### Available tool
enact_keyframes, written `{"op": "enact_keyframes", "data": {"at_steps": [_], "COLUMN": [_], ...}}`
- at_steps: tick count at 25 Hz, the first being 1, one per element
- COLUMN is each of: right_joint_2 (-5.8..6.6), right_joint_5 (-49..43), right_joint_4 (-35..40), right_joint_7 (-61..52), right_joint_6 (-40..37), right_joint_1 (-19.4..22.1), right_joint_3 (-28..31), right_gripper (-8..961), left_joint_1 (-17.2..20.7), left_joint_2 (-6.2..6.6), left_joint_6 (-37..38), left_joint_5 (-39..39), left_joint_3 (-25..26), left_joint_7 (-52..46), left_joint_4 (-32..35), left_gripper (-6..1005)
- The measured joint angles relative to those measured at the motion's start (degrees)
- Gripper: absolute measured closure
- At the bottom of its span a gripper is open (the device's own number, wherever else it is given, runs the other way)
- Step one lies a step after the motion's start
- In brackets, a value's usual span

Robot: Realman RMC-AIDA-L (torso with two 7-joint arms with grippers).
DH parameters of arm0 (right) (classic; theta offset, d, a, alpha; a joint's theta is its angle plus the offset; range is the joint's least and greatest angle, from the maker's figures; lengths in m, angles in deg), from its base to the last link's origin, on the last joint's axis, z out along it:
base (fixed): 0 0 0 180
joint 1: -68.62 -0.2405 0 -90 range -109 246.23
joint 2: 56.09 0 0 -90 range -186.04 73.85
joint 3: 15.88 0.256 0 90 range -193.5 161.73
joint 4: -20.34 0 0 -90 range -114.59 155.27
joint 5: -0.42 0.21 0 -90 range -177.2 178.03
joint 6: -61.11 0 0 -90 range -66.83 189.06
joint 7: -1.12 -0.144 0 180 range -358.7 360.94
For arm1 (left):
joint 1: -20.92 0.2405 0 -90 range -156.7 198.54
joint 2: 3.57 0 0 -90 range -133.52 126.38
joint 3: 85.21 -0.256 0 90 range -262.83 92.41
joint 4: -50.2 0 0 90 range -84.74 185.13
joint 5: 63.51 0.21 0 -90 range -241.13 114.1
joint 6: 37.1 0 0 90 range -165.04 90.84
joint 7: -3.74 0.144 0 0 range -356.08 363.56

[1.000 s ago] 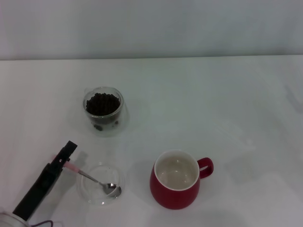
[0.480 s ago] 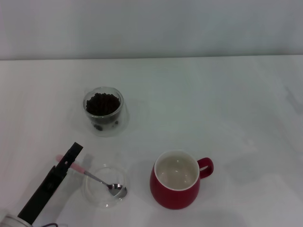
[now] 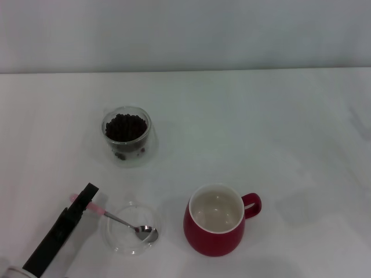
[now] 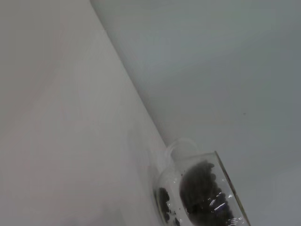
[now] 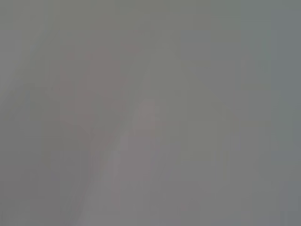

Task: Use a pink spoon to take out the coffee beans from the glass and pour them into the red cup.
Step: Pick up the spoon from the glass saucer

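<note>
Head view: left gripper closing on pink spoon; left wrist view: only glass, coffee beans

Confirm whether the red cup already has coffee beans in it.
No, in the head view the red cup shows only its bare cream inside, while the coffee beans sit in the glass.

I see the pink spoon lying tilted, bowl in a shallow dish; the glass upright, full of coffee beans; the red cup upright, empty.
</note>
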State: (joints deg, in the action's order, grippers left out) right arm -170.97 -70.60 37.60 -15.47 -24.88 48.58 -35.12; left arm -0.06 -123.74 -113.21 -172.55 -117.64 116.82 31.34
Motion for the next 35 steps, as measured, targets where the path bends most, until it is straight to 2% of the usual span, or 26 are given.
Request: {"op": "enact_keyframes", "data": {"at_steps": [4,7,12,23,35], "right_joint_2": [0.0,0.0,0.0,0.0,0.0], "right_joint_5": [0.01,0.01,0.01,0.0,0.0], "right_joint_4": [-0.88,-1.24,-1.62,-2.04,-2.13], "right_joint_7": [1.59,2.17,2.59,2.75,2.92], "right_joint_6": [0.3,0.77,0.84,0.85,0.81], "right_joint_1": [0.0,-0.01,-0.08,0.0,0.0], "right_joint_3": [-0.01,0.0,-0.01,-0.01,-0.01], "right_gripper": [268,268,268,268,268], "left_joint_1": [0.24,0.49,0.56,0.77,0.05], "left_joint_2": [-0.03,-0.02,0.12,0.05,0.11], "left_joint_6": [0.07,0.02,-0.37,-0.14,-1.91], "left_joint_5": [0.0,0.0,0.05,0.04,0.07], "left_joint_3": [0.0,0.06,0.12,0.56,0.53], "left_joint_7": [0.07,0.09,0.27,0.76,2.05], "left_joint_4": [-0.21,-0.25,-0.64,-0.65,-0.64], "left_gripper": [508,555,742,848,868]}}
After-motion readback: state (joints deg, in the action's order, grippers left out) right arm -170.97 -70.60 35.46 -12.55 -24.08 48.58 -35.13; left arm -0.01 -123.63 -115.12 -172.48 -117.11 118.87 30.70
